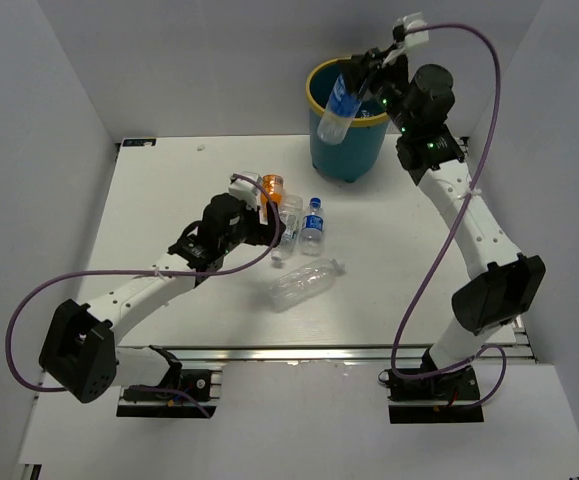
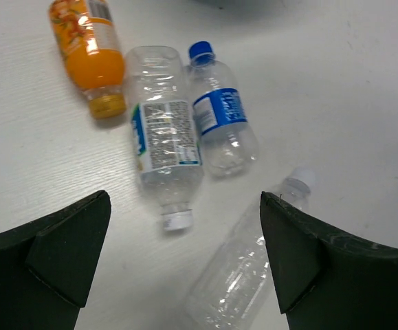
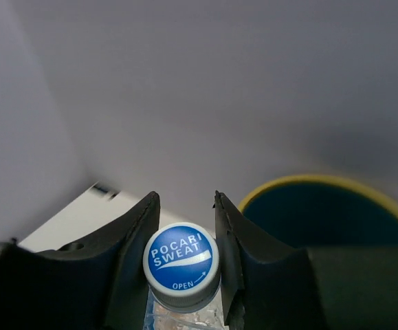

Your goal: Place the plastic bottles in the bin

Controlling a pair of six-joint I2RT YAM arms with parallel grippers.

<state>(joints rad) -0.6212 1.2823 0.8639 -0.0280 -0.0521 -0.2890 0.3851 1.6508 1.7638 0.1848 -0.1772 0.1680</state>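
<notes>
White counter [image 1: 169, 200] and pale grey walls [image 1: 169, 60] box in your workspace. The bin [image 1: 354, 150] stands at the far edge, right of the middle. Your right pincer [image 3: 183, 206] is pinching a blue-labelled bottle [image 1: 340, 108] by the neck, just under its blue cap [image 3: 182, 258], and holds it raised at the bin. The bottle hangs at a strong slant, its long axis well off upright and its body below the fingers.

Your release turns on this relation: in the right wrist view the bin's yellow-rimmed mouth lies to one side of the cap, not beneath it. From above, the bottle's base overlaps the rim on the side facing the near edge. I judge it sits over the rim rather than the opening. Carry it further toward the far edge before you let go, or it may glance off and fall outside.

Four more bottles lie flat near the middle of the counter, well apart from the bin. They are an orange bottle [image 2: 92, 55], a clear labelled bottle [image 2: 163, 141] just beside a blue-capped bottle [image 2: 220, 120], and a plain crumpled bottle [image 2: 243, 271] closer to the near edge. Your left pincer [image 2: 183, 206] hovers above them, spread wide and holding nothing, and it is much the nearer arm to them. The clear labelled bottle runs across the line between its fingers, so closing would take it across its width.
</notes>
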